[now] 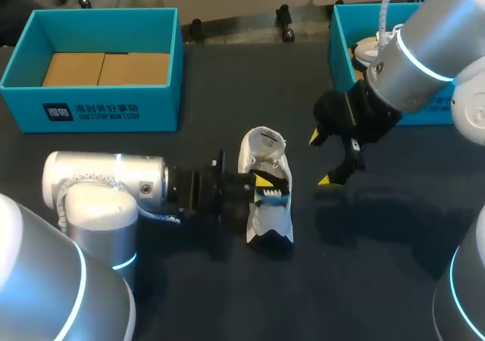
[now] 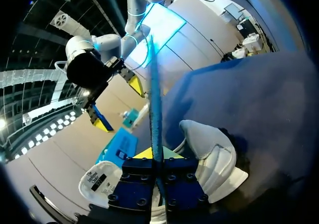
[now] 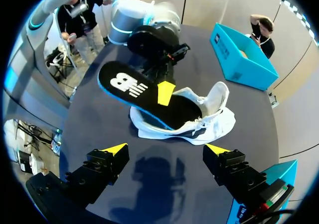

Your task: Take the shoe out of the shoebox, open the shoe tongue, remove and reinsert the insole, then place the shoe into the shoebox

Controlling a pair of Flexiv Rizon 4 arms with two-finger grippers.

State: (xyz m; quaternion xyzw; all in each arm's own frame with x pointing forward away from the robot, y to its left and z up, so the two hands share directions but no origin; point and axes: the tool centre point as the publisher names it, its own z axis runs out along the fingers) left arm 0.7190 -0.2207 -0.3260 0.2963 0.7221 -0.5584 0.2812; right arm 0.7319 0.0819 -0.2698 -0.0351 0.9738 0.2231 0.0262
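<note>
- A white low-top trainer (image 1: 270, 221) is set on the dark table (image 1: 227, 295), well apart from the open teal cardboard shoebox (image 1: 91, 110).
- A black foam insole with a teal edge (image 3: 124, 84) is clamped from both sides by the left gripper (image 1: 265, 186); one end is tucked inside the trainer, the other is raised clear of it.
- The right gripper (image 3: 167, 152) is held above the table near the trainer, its fingers spread wide with nothing between them.

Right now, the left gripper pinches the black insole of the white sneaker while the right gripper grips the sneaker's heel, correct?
Not quite. The right gripper is open, off the white sneaker; the right wrist view shows it. The left gripper does pinch the black insole.
</note>
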